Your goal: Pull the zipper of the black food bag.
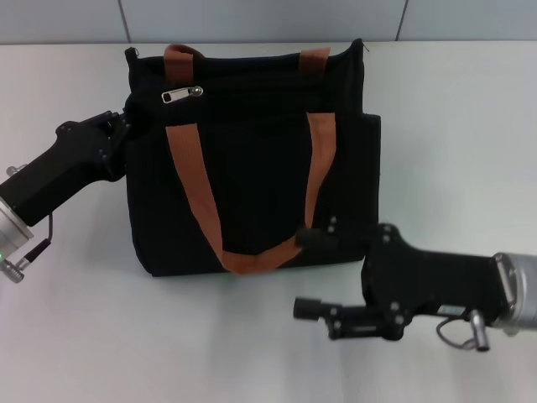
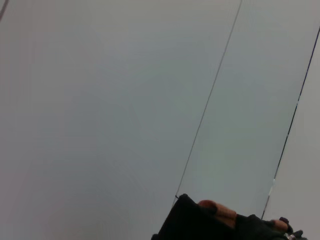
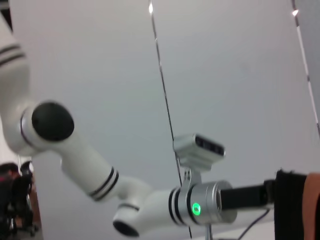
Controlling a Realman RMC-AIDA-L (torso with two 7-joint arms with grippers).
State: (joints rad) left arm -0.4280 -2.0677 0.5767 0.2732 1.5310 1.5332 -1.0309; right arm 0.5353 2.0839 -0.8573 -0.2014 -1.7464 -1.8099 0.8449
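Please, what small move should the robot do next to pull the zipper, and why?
Probably raise the right gripper from the bag's lower front toward the zipper at the upper left. The left gripper is against the bag's left side; nothing holds the pull yet.

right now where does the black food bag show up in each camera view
Head view: the black food bag stands mid-table, the left gripper against its upper left side and the right gripper at its lower right front.
Left wrist view: only its top edge shows, low in the picture.
Right wrist view: a sliver at the picture's edge.
Shared landmark: the rust-orange handles.
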